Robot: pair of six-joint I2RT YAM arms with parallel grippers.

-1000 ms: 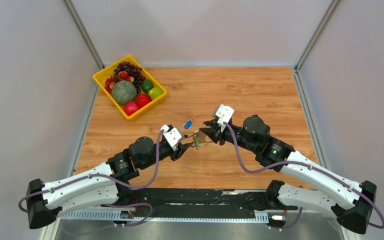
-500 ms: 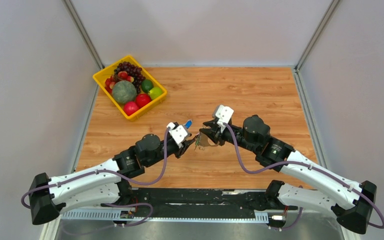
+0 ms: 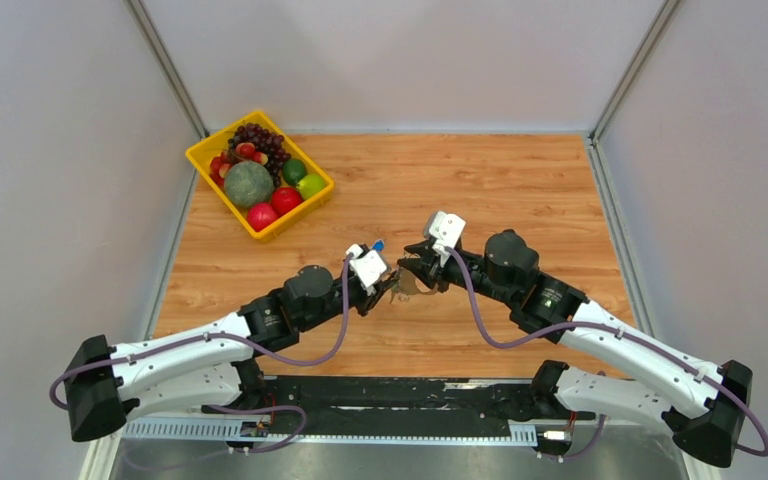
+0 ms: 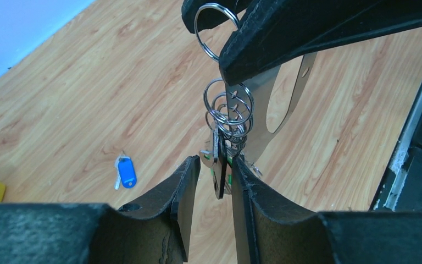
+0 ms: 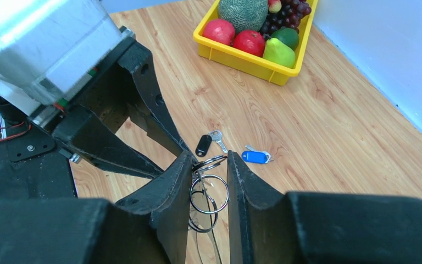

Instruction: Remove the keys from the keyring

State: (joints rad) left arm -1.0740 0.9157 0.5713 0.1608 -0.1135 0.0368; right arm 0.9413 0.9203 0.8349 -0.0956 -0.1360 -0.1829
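Above the middle of the table, the right gripper is clamping the keyring, with the keys hanging below it. The left gripper is closing on those keys, jaws narrow. A blue-tagged key is lying loose on the wood.

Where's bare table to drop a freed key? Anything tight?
Free: the far-right table, from its far edge down to the right arm, and the strip between the yellow basket and the left arm. Crowded: the centre, where the left gripper and right gripper meet at the keys; a blue-tagged key and black-tagged key lie just beyond.
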